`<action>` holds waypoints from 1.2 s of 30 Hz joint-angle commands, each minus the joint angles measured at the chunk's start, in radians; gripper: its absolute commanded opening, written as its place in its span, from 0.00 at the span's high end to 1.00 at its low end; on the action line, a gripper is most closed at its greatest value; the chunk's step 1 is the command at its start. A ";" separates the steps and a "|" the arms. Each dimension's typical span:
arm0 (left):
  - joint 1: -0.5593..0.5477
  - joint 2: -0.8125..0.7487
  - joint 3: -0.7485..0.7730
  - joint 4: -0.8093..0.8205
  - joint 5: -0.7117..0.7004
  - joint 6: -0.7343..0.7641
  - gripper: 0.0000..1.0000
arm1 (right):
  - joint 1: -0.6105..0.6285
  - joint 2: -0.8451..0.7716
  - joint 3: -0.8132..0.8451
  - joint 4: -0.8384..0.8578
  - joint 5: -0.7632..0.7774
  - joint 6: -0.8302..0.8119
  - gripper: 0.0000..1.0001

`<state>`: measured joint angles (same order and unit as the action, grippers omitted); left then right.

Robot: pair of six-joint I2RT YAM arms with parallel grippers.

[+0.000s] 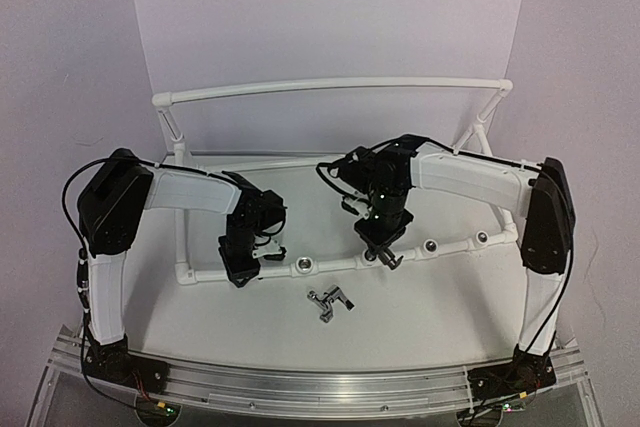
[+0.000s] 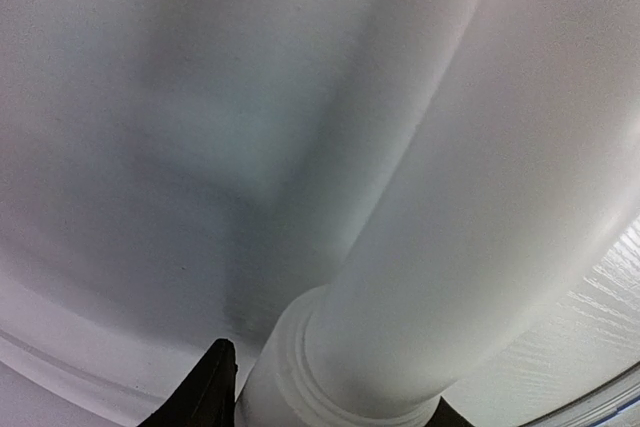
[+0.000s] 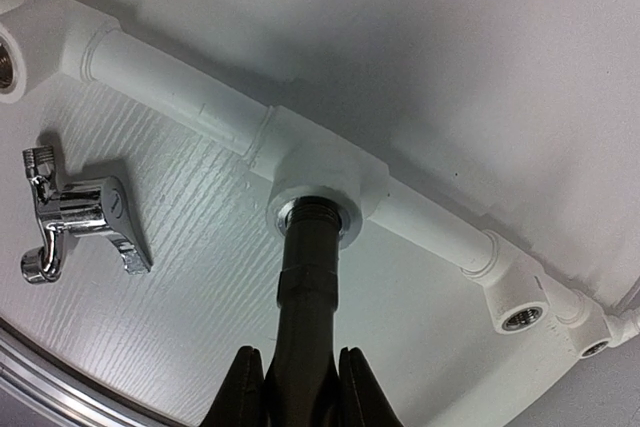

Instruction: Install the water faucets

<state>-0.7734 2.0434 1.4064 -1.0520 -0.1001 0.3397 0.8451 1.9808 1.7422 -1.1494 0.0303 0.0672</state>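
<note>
From above, the left hand [image 1: 243,272] is seen closed on the pipe frame [image 1: 455,245]; in the left wrist view only this clamped pipe is shown; in the right wrist view one faucet [image 3: 308,282] is gripped tightly by the right hand [image 3: 298,359] at a socket [image 3: 281,219], the other faucet [image 3: 75,212] being laid on the bench [image 3: 200,332].

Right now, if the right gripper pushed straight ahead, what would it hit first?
The right gripper holds a faucet whose tip meets a silver-ringed socket of the white pipe frame, so probably that socket.
</note>
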 commanded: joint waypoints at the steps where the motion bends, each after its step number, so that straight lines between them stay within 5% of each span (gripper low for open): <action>1: 0.027 0.062 0.030 0.073 0.071 -0.229 0.84 | 0.005 -0.034 0.122 0.204 -0.220 0.067 0.84; 7: 0.026 0.069 0.034 0.071 0.076 -0.230 0.84 | 0.006 -0.058 0.170 0.204 -0.237 0.012 0.30; 11: 0.027 0.075 0.033 0.073 0.079 -0.231 0.84 | 0.006 -0.079 0.180 0.207 -0.219 -0.113 0.20; 14: 0.026 0.074 0.030 0.077 0.084 -0.234 0.83 | 0.006 -0.100 0.192 0.194 -0.221 -0.278 0.03; 19: 0.028 0.059 0.017 0.097 0.097 -0.230 0.84 | 0.000 -0.231 0.140 0.160 -0.266 -0.647 0.02; 30: 0.029 0.060 0.016 0.113 0.149 -0.218 0.84 | 0.000 -0.778 -0.551 0.387 -0.039 -1.953 0.02; 36: 0.029 0.055 0.017 0.116 0.159 -0.221 0.83 | 0.000 -0.794 -0.665 0.503 -0.033 -2.248 0.02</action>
<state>-0.7742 2.0544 1.4193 -1.0573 -0.0940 0.3377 0.8467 1.1630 1.1289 -0.7903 -0.0467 -1.7810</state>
